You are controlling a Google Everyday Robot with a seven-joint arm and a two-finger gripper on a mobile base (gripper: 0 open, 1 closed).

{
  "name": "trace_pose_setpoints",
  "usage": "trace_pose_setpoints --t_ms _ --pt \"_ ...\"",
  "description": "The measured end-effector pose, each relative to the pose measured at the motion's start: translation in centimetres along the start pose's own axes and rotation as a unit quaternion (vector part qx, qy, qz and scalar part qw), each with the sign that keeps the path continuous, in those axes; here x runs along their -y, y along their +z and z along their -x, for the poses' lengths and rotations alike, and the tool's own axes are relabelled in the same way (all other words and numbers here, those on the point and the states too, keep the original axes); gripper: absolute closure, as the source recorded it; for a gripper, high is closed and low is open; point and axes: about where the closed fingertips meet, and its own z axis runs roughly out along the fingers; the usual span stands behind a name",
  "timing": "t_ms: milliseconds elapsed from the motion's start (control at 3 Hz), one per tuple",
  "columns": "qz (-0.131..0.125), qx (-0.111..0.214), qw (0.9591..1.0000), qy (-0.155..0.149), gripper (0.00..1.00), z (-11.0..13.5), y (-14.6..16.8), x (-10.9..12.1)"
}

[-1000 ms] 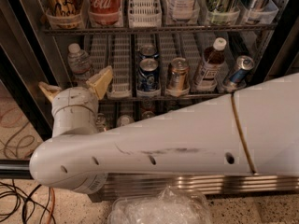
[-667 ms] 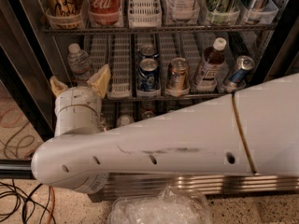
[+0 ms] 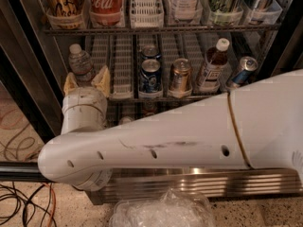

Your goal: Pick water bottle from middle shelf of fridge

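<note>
- Water bottle (image 3: 79, 63) stands upright at the left end of the middle shelf (image 3: 122, 65) of the fridge (image 3: 199, 186), near the left wall.
- The gripper (image 3: 86, 81) sits at the shelf's front edge, partly open and holding nothing. Its tan fingers (image 3: 102, 78) stand on either side of the bottle's lower body; whether they touch it cannot be told.
- Risk: the bottle looks light and thin-walled. If the fingers close too near its front, it could squirt backward or tip over.
- Risk: the left finger is close to the fridge wall. Drifting sideways could catch it there, or push the bottle off its lane tray.
- Risk: lifting too high on the way out might knock the cap against the rack above, where a Coca-Cola can (image 3: 105, 4) stands.
- Count on the middle shelf: one water bottle, one bottle of brown liquid (image 3: 212, 65), and four cans (image 3: 151, 74), the rightmost of them tilted.
- One gripper is in view, with two fingers.
</note>
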Motion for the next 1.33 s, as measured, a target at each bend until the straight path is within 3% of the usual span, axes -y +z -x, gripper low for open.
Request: trace_pose_setpoints --t_ms 1333 --pt "-0.010 -0.016 0.9996 0.020 0.35 -2.7 3.6 -1.1"
